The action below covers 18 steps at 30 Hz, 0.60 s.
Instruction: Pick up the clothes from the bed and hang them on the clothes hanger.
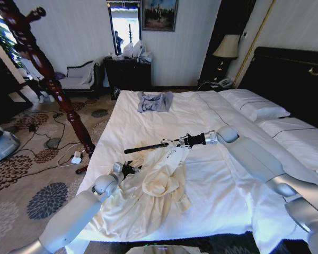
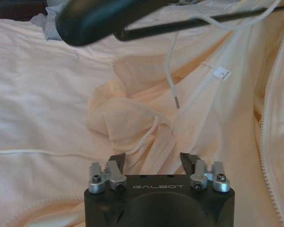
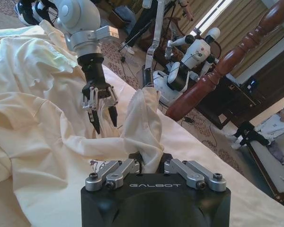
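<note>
Nearest to me, the clothes [image 1: 148, 196] lie crumpled on the near left part of the bed [image 1: 222, 174]: a cream, long-sleeved garment with a zip edge, white drawstrings and a small white label, spread in soft folds toward the bed's left edge. My left gripper [image 1: 133, 169] hovers just above the cloth near that edge, its fingers [image 3: 95, 124] parted and holding nothing; in the left wrist view I see a bunched fold of fabric right below it. Just past it, my right gripper [image 1: 176, 143] reaches in from the right across the mattress and pinches a raised peak of the garment, jaws closed on the cloth, which stands up in a point between the fingertips. The dark clothes hanger shows at that gripper, pointing left over the sheet.

Left of the bed, a dark-red wooden post rises from the patterned carpet, leaning across my view. Cables and a white adapter [image 1: 77, 157] lie at its foot. Farther up the bed rests a small grey-blue garment [image 1: 154, 101], then white pillows [image 1: 254, 106] against the dark headboard [image 1: 291, 79].
</note>
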Tool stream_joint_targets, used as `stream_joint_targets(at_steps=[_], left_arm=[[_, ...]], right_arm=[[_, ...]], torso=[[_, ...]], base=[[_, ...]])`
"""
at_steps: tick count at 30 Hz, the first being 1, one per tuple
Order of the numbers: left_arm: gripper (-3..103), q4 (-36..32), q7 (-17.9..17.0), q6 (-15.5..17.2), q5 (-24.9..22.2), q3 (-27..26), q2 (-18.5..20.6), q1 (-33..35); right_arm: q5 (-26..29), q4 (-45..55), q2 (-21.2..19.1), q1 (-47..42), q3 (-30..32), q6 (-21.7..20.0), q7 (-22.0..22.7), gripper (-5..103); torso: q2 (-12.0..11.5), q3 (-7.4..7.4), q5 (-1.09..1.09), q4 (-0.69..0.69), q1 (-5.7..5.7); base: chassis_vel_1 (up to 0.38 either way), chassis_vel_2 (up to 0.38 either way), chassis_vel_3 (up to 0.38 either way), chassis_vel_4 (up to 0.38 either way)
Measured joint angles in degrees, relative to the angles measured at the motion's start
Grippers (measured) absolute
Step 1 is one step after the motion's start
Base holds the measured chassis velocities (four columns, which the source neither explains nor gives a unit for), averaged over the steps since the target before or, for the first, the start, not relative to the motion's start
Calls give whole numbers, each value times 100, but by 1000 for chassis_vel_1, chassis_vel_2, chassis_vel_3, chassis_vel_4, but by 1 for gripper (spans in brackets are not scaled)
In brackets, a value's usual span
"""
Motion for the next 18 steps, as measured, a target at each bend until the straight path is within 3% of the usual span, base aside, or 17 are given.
stream_joint_targets(at_steps=[6, 9, 10, 18], left_arm=[[48, 46, 4, -21, 105, -30, -31, 31], [32, 60, 1, -62, 117, -88, -67, 72], [32, 60, 1, -62, 117, -88, -67, 72], [2, -61, -35, -297, 56, -513, -148, 356]], right_arm=[[5, 3, 23, 32, -21, 13, 46, 17], [6, 7, 23, 37, -32, 23, 58, 17], [6, 7, 23, 37, -32, 23, 58, 17], [7, 37, -13, 73, -35, 38, 72, 17]], torso=[[0, 0, 0, 0, 0], [0, 0, 0, -1, -1], [0, 0, 0, -1, -1], [1, 0, 0, -1, -1]], base=[[0, 0, 0, 0], [0, 0, 0, 0], [0, 0, 0, 0], [0, 0, 0, 0]])
